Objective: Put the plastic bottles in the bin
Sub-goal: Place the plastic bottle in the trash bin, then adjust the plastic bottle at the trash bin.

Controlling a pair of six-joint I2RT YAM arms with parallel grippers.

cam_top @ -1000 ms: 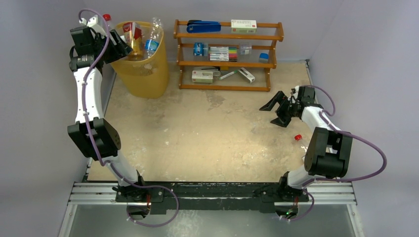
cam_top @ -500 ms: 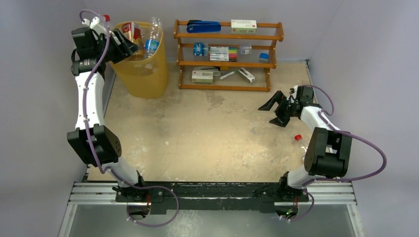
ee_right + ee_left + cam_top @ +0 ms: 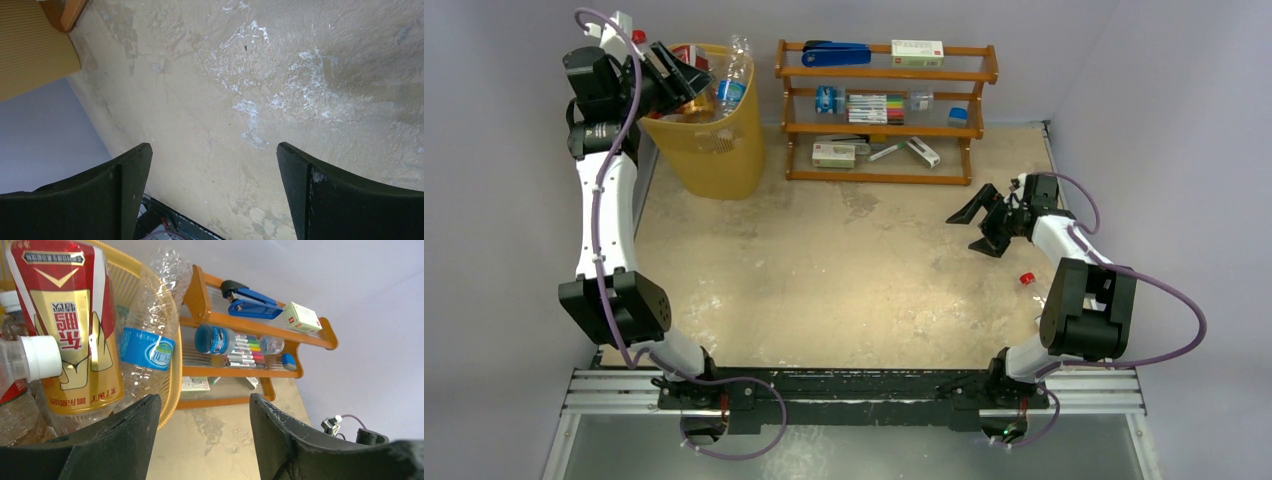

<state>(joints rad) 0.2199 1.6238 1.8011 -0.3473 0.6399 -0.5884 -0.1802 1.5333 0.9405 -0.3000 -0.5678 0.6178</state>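
Now the left jaws hang at the left rim of the bin (image 3: 714, 150), which stands at the far left corner of the table (image 3: 824, 280), beside the shelf rack (image 3: 884, 125). They stand apart, with nothing between them. The plastic bottles (image 3: 734, 75) are inside the bin: one with a red and gold label (image 3: 75, 325), a clear crumpled one with a blue label (image 3: 147, 352), and one with a white cap (image 3: 37, 357). The right jaws are spread wide and empty, low over the table, well apart from the bin. A small red cap (image 3: 1027, 278) lies near the right arm.
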